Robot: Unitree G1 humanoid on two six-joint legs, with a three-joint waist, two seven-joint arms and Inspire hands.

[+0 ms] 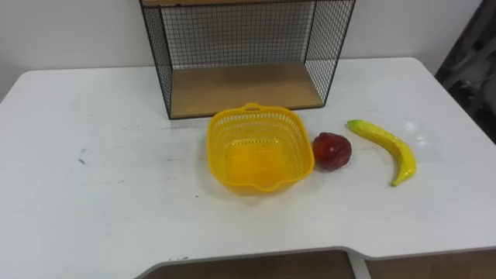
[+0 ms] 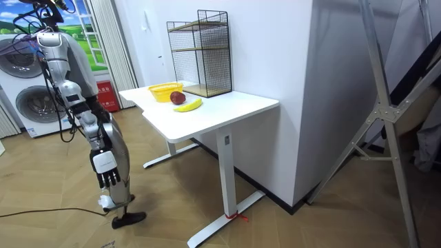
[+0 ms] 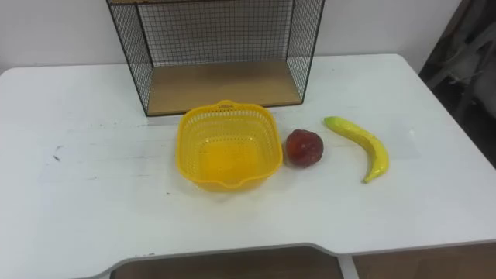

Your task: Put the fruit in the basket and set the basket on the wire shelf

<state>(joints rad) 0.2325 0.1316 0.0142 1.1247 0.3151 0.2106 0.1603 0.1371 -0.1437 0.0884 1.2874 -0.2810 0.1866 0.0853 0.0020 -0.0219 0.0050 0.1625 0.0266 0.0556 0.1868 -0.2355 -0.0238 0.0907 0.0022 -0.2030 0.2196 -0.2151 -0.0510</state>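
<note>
An empty yellow basket (image 1: 260, 147) with a perforated wall sits in the middle of the white table (image 1: 93, 201). Just to its right lies a dark red apple (image 1: 332, 150), close to the basket's rim. Farther right a yellow banana (image 1: 384, 147) lies curved on the tabletop. Behind the basket stands the black wire shelf (image 1: 244, 46) with a wooden bottom board (image 1: 240, 87), its open side toward me. In the room view I stand at the table's long side, and my right hand (image 2: 110, 182) hangs low beside my body, away from the fruit.
The shelf has a second, upper level (image 2: 198, 26). A wall is right behind the table. Washing machines (image 2: 24, 89) stand behind me in the room view, and a metal frame (image 2: 386, 117) stands at the room view's right.
</note>
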